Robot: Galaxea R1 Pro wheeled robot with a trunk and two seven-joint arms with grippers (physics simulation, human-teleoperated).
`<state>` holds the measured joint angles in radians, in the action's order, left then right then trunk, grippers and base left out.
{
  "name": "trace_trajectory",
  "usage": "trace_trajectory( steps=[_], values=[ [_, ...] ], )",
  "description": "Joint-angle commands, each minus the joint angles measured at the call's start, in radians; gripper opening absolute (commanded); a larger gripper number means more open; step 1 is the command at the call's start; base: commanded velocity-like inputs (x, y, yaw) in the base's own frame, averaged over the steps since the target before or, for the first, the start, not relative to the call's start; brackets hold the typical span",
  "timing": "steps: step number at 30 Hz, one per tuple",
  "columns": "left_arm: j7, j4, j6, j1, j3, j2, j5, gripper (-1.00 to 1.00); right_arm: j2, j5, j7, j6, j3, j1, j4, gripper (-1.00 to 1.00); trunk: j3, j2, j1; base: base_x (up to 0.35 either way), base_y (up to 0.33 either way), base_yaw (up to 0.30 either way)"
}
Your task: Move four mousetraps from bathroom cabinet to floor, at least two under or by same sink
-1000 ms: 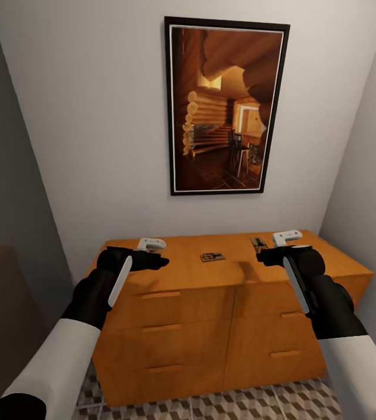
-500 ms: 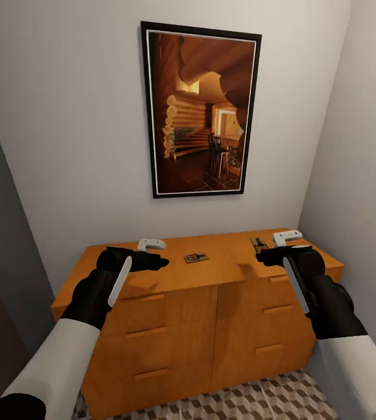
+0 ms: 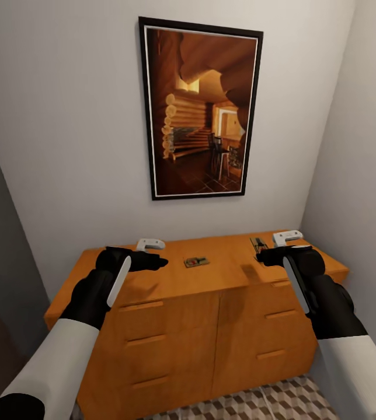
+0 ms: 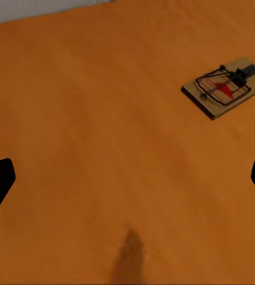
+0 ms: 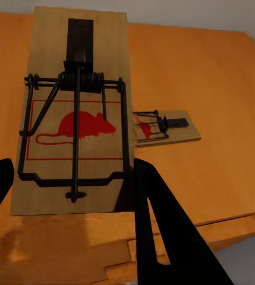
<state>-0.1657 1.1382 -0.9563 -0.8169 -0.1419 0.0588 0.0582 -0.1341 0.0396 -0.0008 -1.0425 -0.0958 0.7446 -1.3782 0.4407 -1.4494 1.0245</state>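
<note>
No readable txt/nos.; just a red mouse pic on the mousetrap (image 5: pixel 74 127) board.

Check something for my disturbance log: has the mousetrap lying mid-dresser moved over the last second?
No. The mousetrap stays about midway along the dresser top; dresser and painting slid together across the head view, so the camera moved.
</note>
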Motion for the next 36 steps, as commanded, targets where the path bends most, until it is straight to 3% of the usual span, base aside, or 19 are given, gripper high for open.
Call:
trace_trajectory(
  steps=[1, 31, 35, 36],
  values=[
    [0.002, 0.001, -0.005, -0.001, 0.000, 0.000, 0.006, 1.00, -0.001, 0.003, -0.001, -0.005, -0.002, 0.001, -0.001, -1.00, 0.001, -0.001, 0.000, 0.281, 0.059, -0.001],
    [0.001, -0.007, -0.007, -0.001, -0.002, 0.004, 0.007, 1.00, -0.001, 0.001, 0.002, -0.005, -0.003, 0.001, -0.001, -1.00, -0.001, -0.001, 0.000, 0.300, 0.064, -0.020],
    [-0.026, -0.009, -0.010, -0.001, -0.005, 0.003, 0.007, 1.00, -0.001, 0.002, 0.000, -0.005, -0.002, 0.001, 0.000, -1.00, -0.004, -0.001, 0.000, 0.063, 0.009, -0.208],
    [-0.058, -0.010, -0.010, -0.001, -0.006, 0.001, 0.006, 1.00, -0.002, 0.002, 0.000, -0.005, -0.002, 0.001, 0.000, -1.00, -0.005, -0.001, 0.000, 0.028, 0.004, -0.212]
  ],
)
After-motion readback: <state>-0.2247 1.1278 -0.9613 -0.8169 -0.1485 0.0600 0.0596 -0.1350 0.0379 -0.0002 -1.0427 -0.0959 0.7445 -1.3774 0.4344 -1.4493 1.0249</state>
